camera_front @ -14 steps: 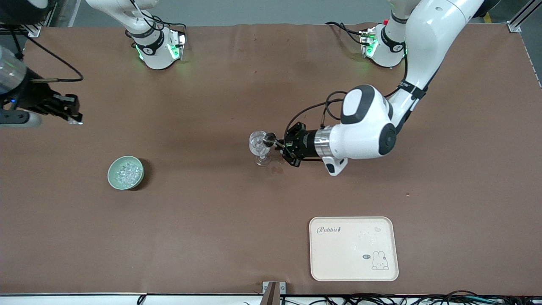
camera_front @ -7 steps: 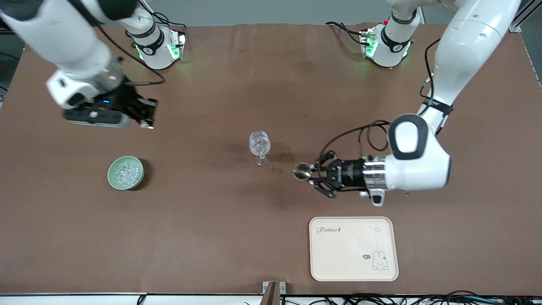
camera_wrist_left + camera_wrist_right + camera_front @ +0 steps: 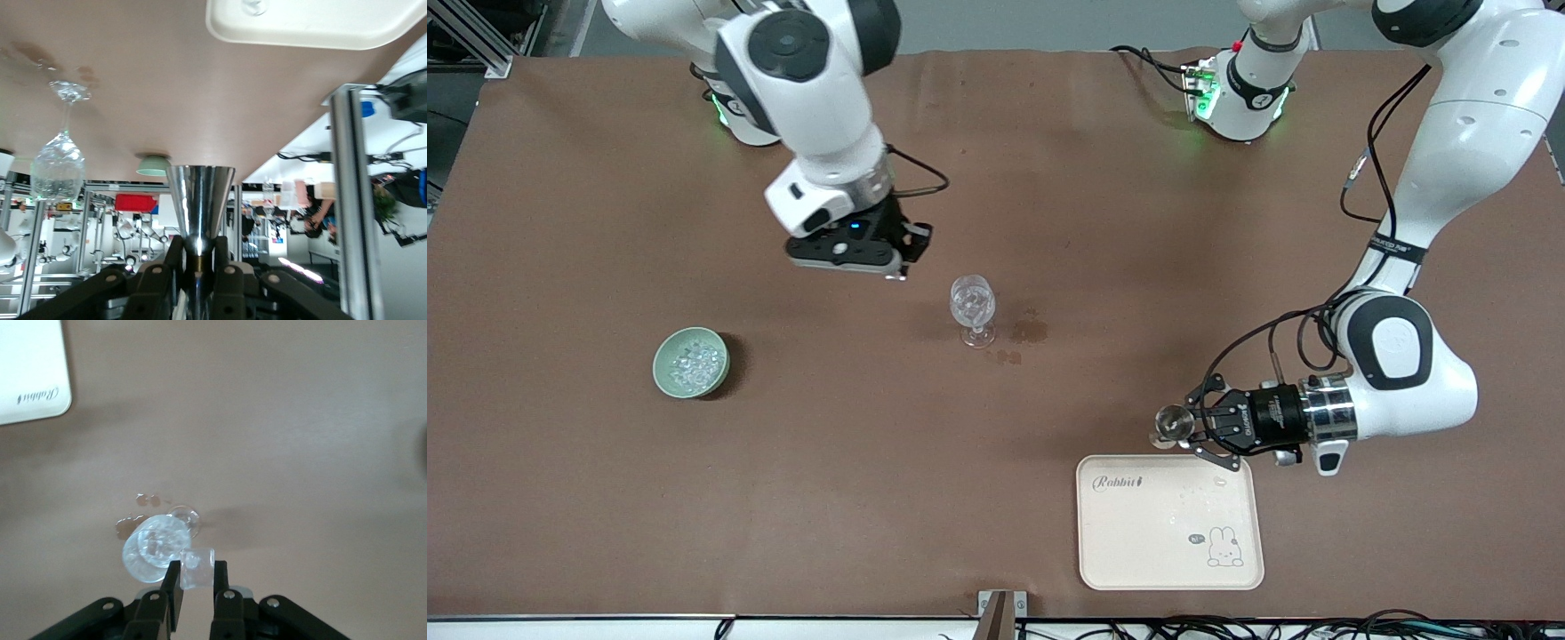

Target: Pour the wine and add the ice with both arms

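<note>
A: What is held by the right gripper?

B: A single clear lump of ice is clamped between its two fingers, as seen in the right wrist view. The gripper is carried over the bare brown table, just beside the stemmed glass and toward the right arm's end. The glass is seen from above in the wrist view, with glittering contents in its cup.

A: And the left gripper?

B: Its fingers are closed on the narrow stem of a small metal cone-shaped cup, which is held with its open mouth pointing away from the wrist. The cup is positioned over the table at the edge of the cream tray that lies farther from the front camera. The tray is marked with a rabbit drawing.

A: Where is the remaining ice located?

B: Many small clear lumps are contained in a pale green bowl, which is set toward the right arm's end of the table, well apart from the glass. Small wet stains are visible on the table just beside the glass's foot.
</note>
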You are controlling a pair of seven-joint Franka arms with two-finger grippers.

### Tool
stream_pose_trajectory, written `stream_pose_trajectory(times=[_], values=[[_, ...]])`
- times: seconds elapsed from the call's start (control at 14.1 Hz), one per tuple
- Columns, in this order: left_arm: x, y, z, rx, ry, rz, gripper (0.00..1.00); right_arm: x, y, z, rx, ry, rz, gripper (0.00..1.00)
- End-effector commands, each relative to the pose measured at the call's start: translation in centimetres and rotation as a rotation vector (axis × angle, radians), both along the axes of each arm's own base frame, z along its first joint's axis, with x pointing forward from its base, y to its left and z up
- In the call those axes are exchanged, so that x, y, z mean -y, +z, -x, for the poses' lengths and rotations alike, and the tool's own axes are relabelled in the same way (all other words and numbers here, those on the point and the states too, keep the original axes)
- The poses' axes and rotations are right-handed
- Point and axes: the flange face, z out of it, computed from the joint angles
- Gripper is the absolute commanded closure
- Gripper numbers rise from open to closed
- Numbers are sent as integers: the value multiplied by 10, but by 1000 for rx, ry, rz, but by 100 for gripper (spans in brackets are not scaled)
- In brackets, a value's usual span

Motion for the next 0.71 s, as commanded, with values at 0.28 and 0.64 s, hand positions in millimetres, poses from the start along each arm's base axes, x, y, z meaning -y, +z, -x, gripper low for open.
stream_pose_trajectory(times=[0.28,0.64], values=[[-52,-84,-36,92,164,166,100,-64,-68,16,28,103,55,96],[-72,-142,-45,65,314,104,100,-80,-87,23,32,131,55,93]])
